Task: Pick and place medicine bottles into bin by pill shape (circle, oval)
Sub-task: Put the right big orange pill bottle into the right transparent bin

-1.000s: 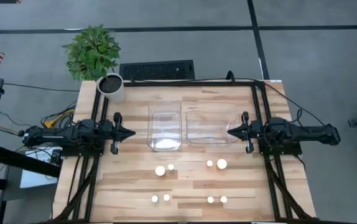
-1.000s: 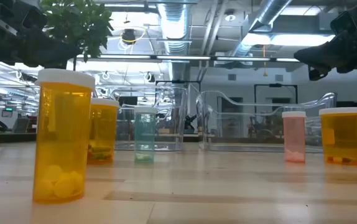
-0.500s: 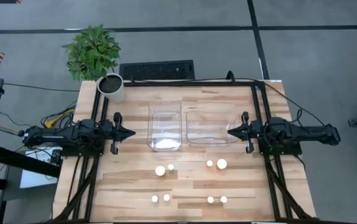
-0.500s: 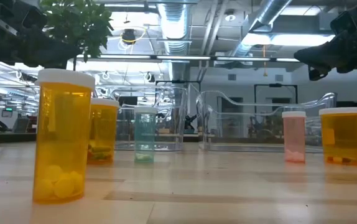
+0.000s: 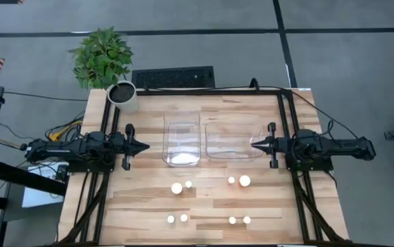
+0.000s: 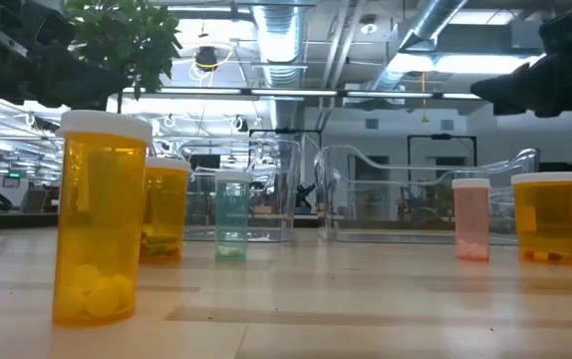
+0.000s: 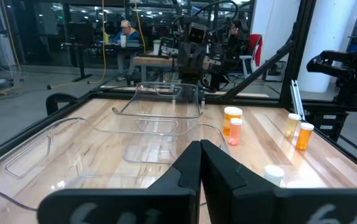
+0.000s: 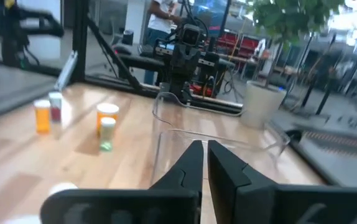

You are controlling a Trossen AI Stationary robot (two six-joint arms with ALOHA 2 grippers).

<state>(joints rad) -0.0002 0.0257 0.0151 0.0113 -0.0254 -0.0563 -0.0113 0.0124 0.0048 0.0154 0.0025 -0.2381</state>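
Plastic and light is my guess for the eight medicine bottles point(image 5: 176, 188): stiff amber or tinted walls under round white caps, a few pills inside, so easy to lift but quick to tip and likely a little slick. In the overhead view they stand on the wooden counter point(image 5: 142, 206) in the lower middle of the frame, in four close pairs: two pairs left of centre, two right of centre, each side holding one larger bottle. At middle left the left pincer point(image 5: 144, 145) hangs over the counter with its fingers pressed together, holding nothing, pointing toward the narrow clear bin point(image 5: 182, 140). Just right of that sits the wider clear bin point(image 5: 233, 139), both bins above the bottles in the frame and holding no bottles. At middle right the right pincer point(image 5: 255, 144) mirrors the left, fingers closed on nothing, well apart from any bottle. I would grip across the body just below the cap, squarely, one bottle at a time, since the neighbours stand so close.
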